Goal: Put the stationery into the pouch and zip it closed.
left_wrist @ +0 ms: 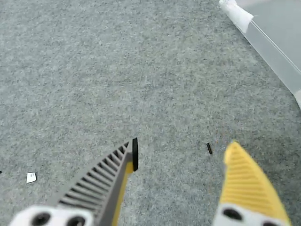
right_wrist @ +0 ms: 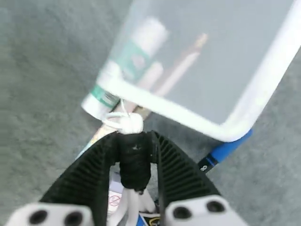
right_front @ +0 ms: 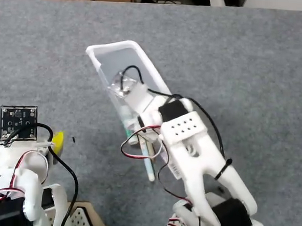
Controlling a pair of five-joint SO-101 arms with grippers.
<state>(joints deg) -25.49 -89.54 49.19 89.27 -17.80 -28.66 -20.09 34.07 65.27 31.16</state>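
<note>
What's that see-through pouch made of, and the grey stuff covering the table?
The pouch looks like soft frosted plastic, translucent: the stationery under it shows blurred through it, and its edge is an opaque white strip. The table cover looks like felt or short carpet, matte grey and fuzzy. The black zip pull in the right gripper is probably plastic; hard to tell.

No legible text or numbers.
</note>
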